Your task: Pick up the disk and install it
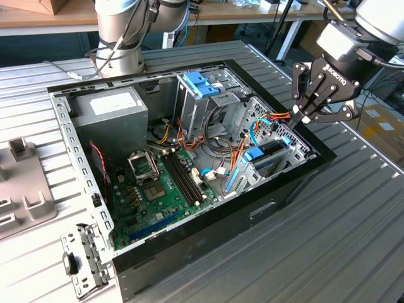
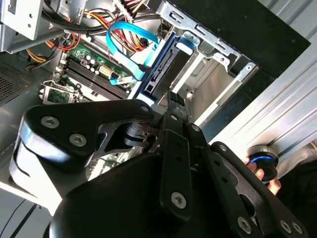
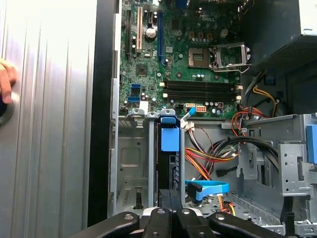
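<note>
I hold the gripper over the front corner of the open case, jaws brought together with nothing between them. The disk stands on edge in a slot of the drive cage, its blue tab towards the motherboard, and the closed fingertips sit right over its near end. From these angles I cannot tell whether they actually touch that edge, or whether the carrier is fully home.

My worry is the narrow contact. Closed tips on a thin edge can slide off to one side, and an off-centre push could cock the carrier in its rails and jam it. The blue cable loops just beside the slot, with the orange and red wires close behind it, so a slip that way could snag or pinch them. A hand rests on the table outside the case.
</note>
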Controlling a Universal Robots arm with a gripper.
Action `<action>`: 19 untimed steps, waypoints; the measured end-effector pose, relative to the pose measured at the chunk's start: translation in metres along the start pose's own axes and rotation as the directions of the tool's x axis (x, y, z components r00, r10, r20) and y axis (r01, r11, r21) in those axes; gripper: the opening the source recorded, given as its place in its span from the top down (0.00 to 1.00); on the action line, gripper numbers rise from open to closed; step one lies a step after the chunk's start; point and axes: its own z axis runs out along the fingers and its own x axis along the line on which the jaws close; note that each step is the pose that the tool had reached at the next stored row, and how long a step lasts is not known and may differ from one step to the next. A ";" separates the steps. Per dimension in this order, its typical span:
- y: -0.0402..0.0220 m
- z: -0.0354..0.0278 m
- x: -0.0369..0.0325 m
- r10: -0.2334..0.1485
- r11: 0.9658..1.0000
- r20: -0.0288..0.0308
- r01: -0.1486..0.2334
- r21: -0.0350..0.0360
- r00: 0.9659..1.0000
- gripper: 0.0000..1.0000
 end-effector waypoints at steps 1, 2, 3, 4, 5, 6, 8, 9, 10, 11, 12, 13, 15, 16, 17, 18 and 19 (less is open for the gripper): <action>0.0000 0.0000 0.0000 0.000 1.000 0.000 0.000 0.000 1.000 0.89; -0.0001 0.0000 0.0000 0.000 1.000 0.000 0.000 0.000 1.000 0.89; -0.0001 0.0000 0.0000 0.000 1.000 0.000 0.000 0.000 1.000 0.89; -0.0001 0.0000 0.0000 -0.001 1.000 0.000 0.001 0.000 1.000 0.89; -0.0001 0.0000 0.0000 -0.004 1.000 0.000 0.004 0.000 1.000 0.89; 0.0000 0.0001 0.0000 -0.007 1.000 -0.001 0.007 -0.001 1.000 0.89; -0.0001 0.0001 0.0001 -0.013 1.000 -0.001 0.013 -0.001 1.000 0.89; -0.0001 0.0001 0.0000 -0.016 1.000 -0.002 0.016 -0.001 1.000 0.89; 0.0000 0.0000 0.0000 -0.019 1.000 -0.002 0.019 -0.002 1.000 0.89; -0.0001 0.0000 0.0000 -0.023 1.000 -0.003 0.023 -0.002 1.000 0.89; -0.0001 0.0000 0.0000 -0.028 1.000 -0.003 0.028 -0.002 1.000 0.89; 0.0000 0.0000 0.0000 -0.032 0.999 -0.004 0.032 -0.003 0.999 0.89; -0.0001 0.0000 0.0000 -0.040 0.999 -0.005 0.040 -0.003 0.999 0.89; -0.0001 0.0001 0.0000 -0.047 0.999 -0.005 0.047 -0.004 0.999 0.89; -0.0001 0.0000 0.0000 -0.052 0.999 -0.006 0.052 -0.004 0.999 0.89; -0.0001 0.0000 0.0000 -0.059 0.998 -0.007 0.059 -0.005 0.998 0.89; 0.0000 0.0000 0.0000 -0.068 0.998 -0.008 0.068 -0.006 0.998 0.89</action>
